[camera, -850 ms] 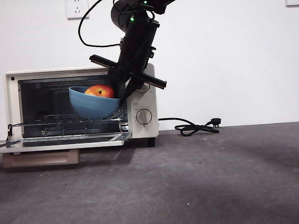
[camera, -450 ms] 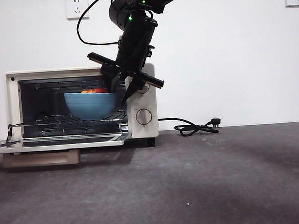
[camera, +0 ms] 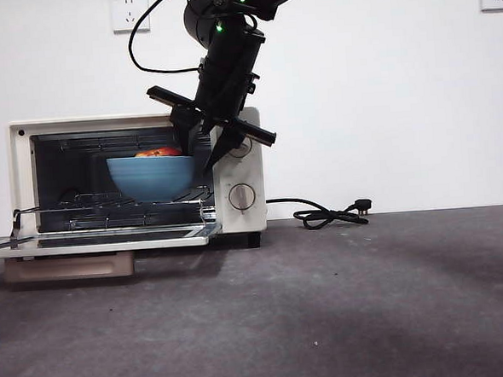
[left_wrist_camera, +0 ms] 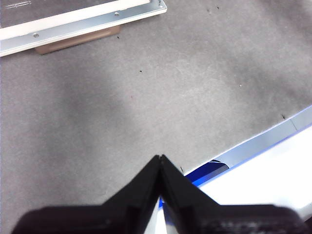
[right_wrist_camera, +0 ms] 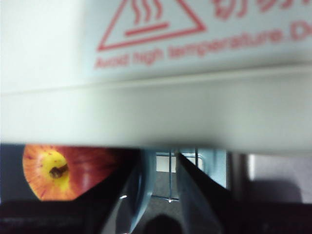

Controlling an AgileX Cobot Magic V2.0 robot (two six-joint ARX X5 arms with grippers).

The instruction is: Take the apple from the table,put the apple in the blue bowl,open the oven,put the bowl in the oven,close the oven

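Observation:
The cream oven point(camera: 238, 168) stands with its door point(camera: 101, 240) folded down flat. The blue bowl point(camera: 153, 179) rests level in the oven's opening, on the wire rack point(camera: 81, 201). Only the top of the apple point(camera: 157, 152) shows over its rim. My right gripper point(camera: 204, 160) reaches down from above and is part open at the bowl's right rim. In the right wrist view its jaws point(right_wrist_camera: 159, 161) stand part open around the bowl wall point(right_wrist_camera: 146, 187), the apple point(right_wrist_camera: 61, 170) lies inside, and the oven's top point(right_wrist_camera: 156, 112) fills the picture. My left gripper point(left_wrist_camera: 160, 159) is shut and empty over the table point(left_wrist_camera: 146, 97).
A black cord point(camera: 330, 214) lies on the table right of the oven. A brown block point(camera: 68, 266) sits under the open door. The door's edge point(left_wrist_camera: 73, 22) and a white and blue table border point(left_wrist_camera: 263, 161) show in the left wrist view.
The bowl has tipped back to level and shifted a little left, deeper into the oven's opening, with the right gripper still on its rim. Hardly any motion in the last half second.

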